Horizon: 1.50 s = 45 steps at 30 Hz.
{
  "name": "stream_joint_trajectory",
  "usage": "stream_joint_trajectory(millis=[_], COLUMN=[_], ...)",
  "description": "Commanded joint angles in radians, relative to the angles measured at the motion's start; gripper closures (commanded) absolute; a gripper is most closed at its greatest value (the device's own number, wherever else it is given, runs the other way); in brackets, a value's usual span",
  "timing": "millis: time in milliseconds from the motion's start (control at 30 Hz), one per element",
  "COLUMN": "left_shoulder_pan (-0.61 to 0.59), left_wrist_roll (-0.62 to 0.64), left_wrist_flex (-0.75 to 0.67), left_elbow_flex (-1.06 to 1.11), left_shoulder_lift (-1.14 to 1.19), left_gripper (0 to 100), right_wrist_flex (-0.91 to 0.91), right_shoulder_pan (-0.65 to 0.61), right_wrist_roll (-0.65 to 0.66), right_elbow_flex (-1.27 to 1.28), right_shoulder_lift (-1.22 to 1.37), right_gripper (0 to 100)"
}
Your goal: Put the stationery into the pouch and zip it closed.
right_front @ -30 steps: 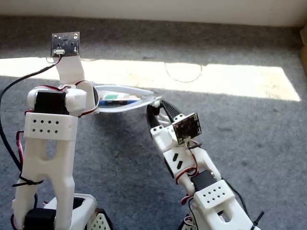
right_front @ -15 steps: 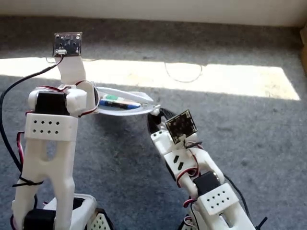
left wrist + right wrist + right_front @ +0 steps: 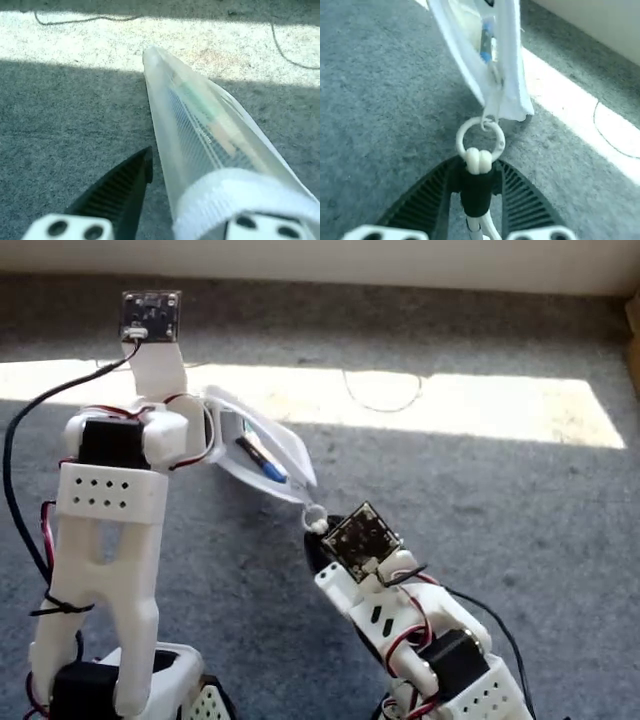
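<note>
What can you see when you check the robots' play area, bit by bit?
Surface: grey carpet with a sunlit strip.
Job's things: clear pouch lifted off the carpet, pens inside; I cannot tell how far it is zipped.
Clutter: nothing seen.
Grippers: right gripper shut on the zip pull; left gripper at the pouch's other end.
Cables: thin cord on the sunlit strip; black cable by the left arm.
Surroundings: pale wall behind.
</note>
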Motion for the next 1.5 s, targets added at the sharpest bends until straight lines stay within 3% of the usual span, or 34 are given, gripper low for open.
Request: stream_joint_trajectory(millis=[0, 267, 533, 767, 1067, 1467], left_shoulder_pan=[0.12, 0.312, 0.407, 0.476, 0.469, 0.453], left_wrist_roll=[-0.087, -0.183, -0.232, -0.255, -0.259, -0.442], left_wrist_flex=[-0.025, -0.107, -0.143, -0.135, 0.107, 0.405], left_elbow_flex=[-0.071, -0.073, -0.081, -0.153, -0.384, -0.516], left_shoulder_lift=[0.002, 0.001, -0.007, -0.008, -0.008, -0.01], left_gripper=[74, 74, 74, 74, 74, 75], right_wrist_flex=[0.11, 0.13, 0.202, 0.208, 0.206, 0.196], right_shoulder_pan=[-0.033, -0.024, -0.024, -0.024, 0.024, 0.182], right_wrist_roll=[0.012, 0.011, -0.051, -0.06, -0.06, -0.138], right_elbow_flex=[-0.104, -0.096, -0.094, -0.093, -0.093, -0.105], right_shoulder_lift=[-0.027, -0.031, -0.249, -0.245, -0.254, -0.255], right_gripper=[99.0, 99.2, 99.3, 99.3, 99.3, 99.3])
